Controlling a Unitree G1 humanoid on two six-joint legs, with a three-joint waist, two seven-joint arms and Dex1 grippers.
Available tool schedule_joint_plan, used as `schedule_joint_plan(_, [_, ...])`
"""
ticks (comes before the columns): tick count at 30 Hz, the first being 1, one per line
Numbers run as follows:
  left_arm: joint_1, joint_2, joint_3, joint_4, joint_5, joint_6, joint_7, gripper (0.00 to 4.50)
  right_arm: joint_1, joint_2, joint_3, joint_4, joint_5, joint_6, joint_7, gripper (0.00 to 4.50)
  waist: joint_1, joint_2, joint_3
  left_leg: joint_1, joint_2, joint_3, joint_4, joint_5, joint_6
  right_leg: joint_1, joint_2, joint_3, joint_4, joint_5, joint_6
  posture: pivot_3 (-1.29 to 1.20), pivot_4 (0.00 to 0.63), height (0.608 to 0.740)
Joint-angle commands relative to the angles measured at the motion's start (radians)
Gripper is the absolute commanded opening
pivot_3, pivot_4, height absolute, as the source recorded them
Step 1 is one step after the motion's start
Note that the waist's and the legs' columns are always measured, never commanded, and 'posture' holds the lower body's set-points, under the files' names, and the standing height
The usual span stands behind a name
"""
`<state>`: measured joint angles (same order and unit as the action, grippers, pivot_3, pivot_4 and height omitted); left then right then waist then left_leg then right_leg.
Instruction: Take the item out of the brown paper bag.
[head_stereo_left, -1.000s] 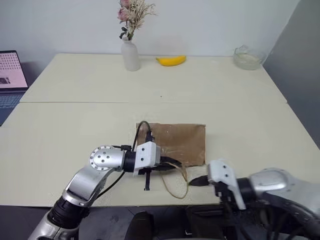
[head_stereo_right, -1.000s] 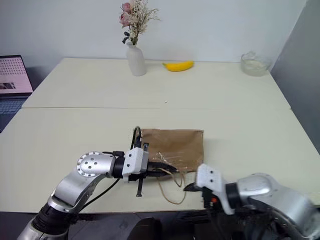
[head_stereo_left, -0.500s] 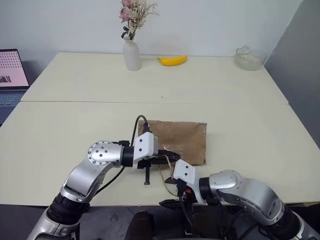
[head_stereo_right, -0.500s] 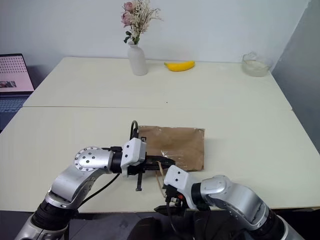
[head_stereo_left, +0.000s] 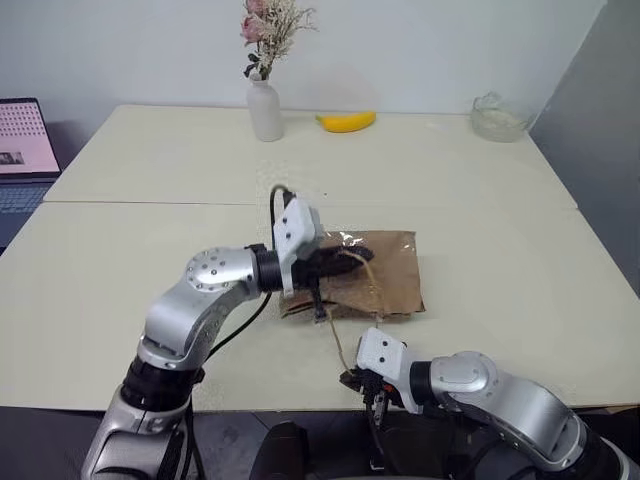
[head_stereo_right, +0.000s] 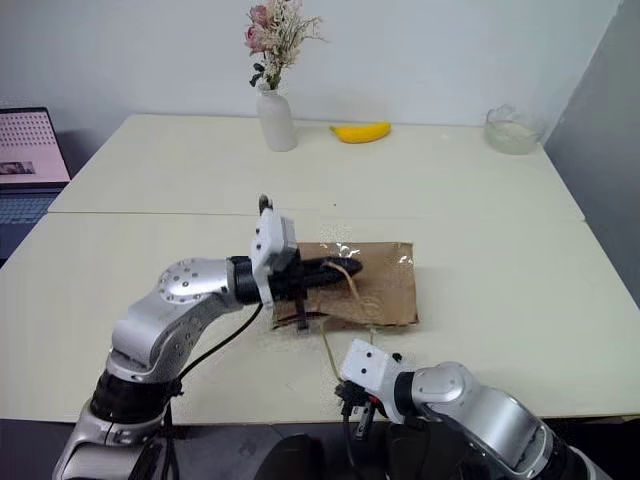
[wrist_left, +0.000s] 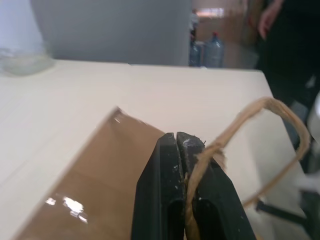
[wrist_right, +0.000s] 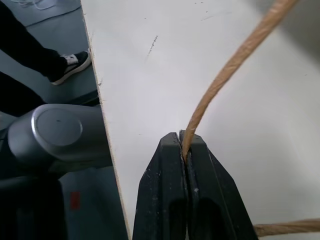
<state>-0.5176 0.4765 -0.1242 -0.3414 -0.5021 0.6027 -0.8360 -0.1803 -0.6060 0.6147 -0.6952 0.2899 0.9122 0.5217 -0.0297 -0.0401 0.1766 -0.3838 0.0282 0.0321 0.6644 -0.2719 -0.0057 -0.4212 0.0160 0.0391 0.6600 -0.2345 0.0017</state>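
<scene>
Left eye view: one brown paper bag (head_stereo_left: 375, 280), two grippers (wrist_left: 181, 145) (wrist_right: 182, 145) each clenched on one cord handle (wrist_left: 280, 120).

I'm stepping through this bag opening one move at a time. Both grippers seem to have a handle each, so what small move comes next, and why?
Probably pull the two handles apart to spread the bag's mouth. The left gripper is shut on one cord handle above the bag; the right gripper is shut on the other handle near the table edge. The bag lies flat, and the fruit is in plain view.
</scene>
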Motion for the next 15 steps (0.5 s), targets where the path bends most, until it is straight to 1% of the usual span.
schedule_joint_plan(1, [-0.104, -0.041, 0.065, 0.046, -0.016, 0.031, 0.088, 0.00, 0.015, -0.008, 0.033, 0.024, -0.050, -0.025, -0.002, 0.03, 0.000, 0.000, 0.000, 0.000, 0.000, 0.000, 0.000, 0.000, 0.000, 0.000, 0.000, 0.000, 0.000, 0.000, 0.000, 0.00, 0.150, 0.740])
schedule_joint_plan(4, [-0.182, -0.068, 0.095, 0.107, -0.013, 0.033, 0.132, 0.00, 0.024, -0.017, 0.050, 0.052, -0.078, -0.051, 0.014, 0.03, 0.000, 0.000, 0.000, 0.000, 0.000, 0.000, 0.000, 0.000, 0.000, 0.000, 0.000, 0.000, 0.001, 0.000, 0.000, 0.00, 0.150, 0.740])
schedule_joint_plan(9, [-0.262, -0.097, 0.137, 0.182, -0.006, -0.007, 0.172, 0.00, 0.022, -0.008, 0.048, 0.080, -0.099, -0.073, 0.030, 0.03, -0.002, 0.000, 0.000, 0.000, 0.000, 0.000, 0.000, 0.000, 0.000, 0.000, 0.000, 0.000, 0.001, 0.000, 0.000, 0.00, 0.150, 0.740])
schedule_joint_plan(15, [-0.288, -0.110, 0.159, 0.229, 0.007, -0.065, 0.193, 0.00, 0.012, -0.016, 0.039, 0.107, -0.117, -0.095, 0.055, 0.03, 0.000, 0.000, 0.000, 0.001, 0.000, 0.000, 0.000, 0.000, 0.000, 0.000, 0.000, 0.000, 0.001, 0.000, 0.000, 0.00, 0.150, 0.740])
